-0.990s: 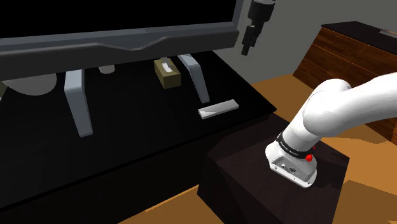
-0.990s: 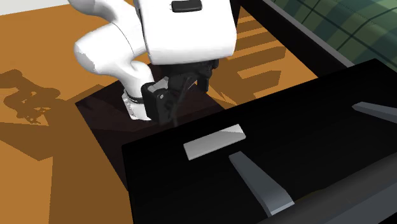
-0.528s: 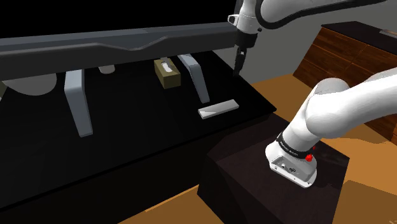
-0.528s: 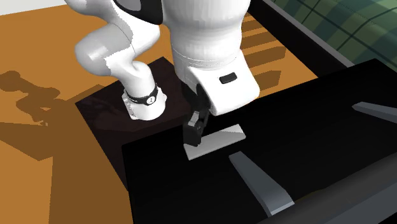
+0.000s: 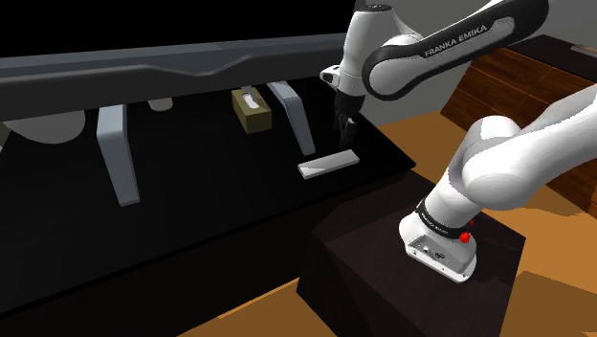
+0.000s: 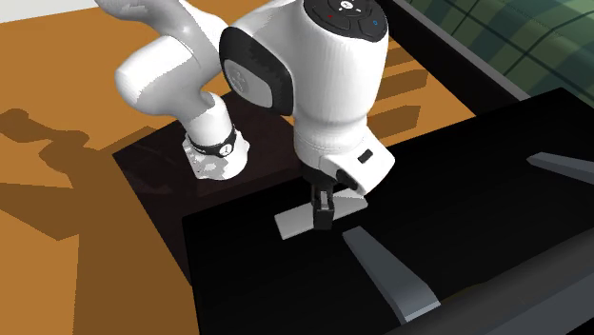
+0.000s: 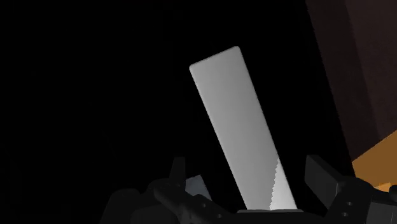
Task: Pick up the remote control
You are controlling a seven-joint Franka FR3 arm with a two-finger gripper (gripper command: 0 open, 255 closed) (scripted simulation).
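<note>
Remote control (image 5: 327,164) just beneath hand (image 5: 345,140)

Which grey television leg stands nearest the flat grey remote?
The grey leg on the shoulder view's right, beside the tan box; the other leg stands far left.

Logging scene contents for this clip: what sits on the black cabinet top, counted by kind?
Remote control: 1
Tissue box: 1
Television: 1
Pale rounded objects behind the television, too hidden to name: 2
Total: 5
</note>
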